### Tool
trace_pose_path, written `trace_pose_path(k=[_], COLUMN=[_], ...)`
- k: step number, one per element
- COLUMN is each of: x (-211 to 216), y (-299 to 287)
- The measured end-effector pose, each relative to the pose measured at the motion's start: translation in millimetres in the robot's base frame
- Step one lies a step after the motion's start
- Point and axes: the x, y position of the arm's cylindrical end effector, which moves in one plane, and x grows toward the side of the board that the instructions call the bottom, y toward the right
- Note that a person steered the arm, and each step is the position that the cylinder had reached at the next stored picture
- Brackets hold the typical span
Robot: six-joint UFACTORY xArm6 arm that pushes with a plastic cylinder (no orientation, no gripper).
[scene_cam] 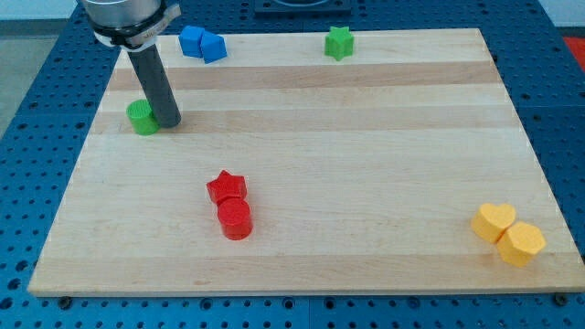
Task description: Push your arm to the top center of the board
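Observation:
My dark rod comes down from the view's top left, and my tip point(167, 122) rests on the wooden board point(366, 164) near its left edge. The tip sits right beside a green round block point(142, 117), touching or nearly touching its right side. Two blue blocks point(202, 43) lie together at the board's top edge, up and right of the tip. A green star block point(339, 42) sits at the top edge, a little right of centre.
A red star block point(227, 188) and a red cylinder point(235, 219) touch each other below the board's centre-left. A yellow heart block point(494, 221) and a yellow hexagonal block point(522, 244) sit at the bottom right corner. A blue perforated table surrounds the board.

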Motion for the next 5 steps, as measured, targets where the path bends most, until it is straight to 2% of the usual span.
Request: trace_pose_path(k=[2, 5], x=[-3, -18], y=[-10, 59])
